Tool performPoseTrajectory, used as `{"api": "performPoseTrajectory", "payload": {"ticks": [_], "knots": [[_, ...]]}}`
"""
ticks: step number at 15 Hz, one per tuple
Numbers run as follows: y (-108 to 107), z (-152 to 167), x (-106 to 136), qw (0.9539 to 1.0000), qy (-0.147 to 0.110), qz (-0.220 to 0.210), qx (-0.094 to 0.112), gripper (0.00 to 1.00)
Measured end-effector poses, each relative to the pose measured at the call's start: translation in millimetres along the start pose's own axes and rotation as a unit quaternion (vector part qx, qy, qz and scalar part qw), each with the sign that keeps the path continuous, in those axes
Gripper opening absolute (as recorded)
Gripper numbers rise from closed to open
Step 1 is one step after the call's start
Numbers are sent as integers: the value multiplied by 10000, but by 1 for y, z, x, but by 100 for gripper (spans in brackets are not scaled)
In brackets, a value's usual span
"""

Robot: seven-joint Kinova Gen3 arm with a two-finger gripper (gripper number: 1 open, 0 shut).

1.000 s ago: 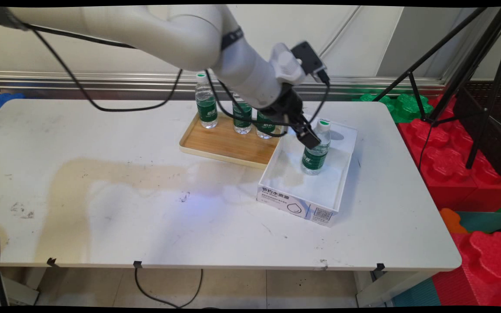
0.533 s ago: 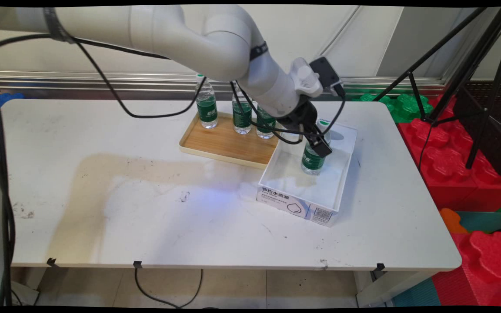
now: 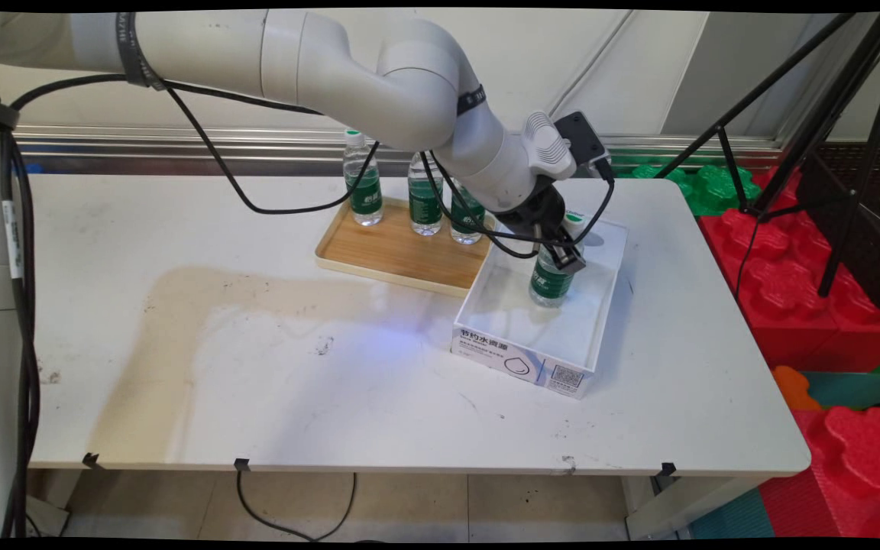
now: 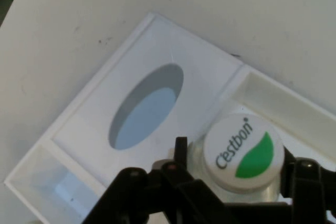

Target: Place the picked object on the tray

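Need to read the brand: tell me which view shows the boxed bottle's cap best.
The hand view: the bottle cap faces the camera, its lettering and green leaf plain, between the gripper fingers. The main view shows only a sliver of the cap behind the gripper.

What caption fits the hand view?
Black claw straddling a clear plastic bottle with a white, green-leaf cap, standing in a white cardboard box.

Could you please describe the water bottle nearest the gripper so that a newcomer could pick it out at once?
On the white table, right of the wooden tray, sits an open white box. The bottle stands upright inside it, with the gripper around its neck. The other three green-labelled bottles all stand on the tray.
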Motion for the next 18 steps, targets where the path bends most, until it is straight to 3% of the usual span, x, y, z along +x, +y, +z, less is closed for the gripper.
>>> {"api": "performPoseTrajectory", "payload": {"ticks": [5,13,18], "knots": [[0,-19,-1,9999,125,25,51,0],[-1,-89,5,9973,688,-97,239,0],[-6,-142,-24,9962,775,-204,343,0]]}}
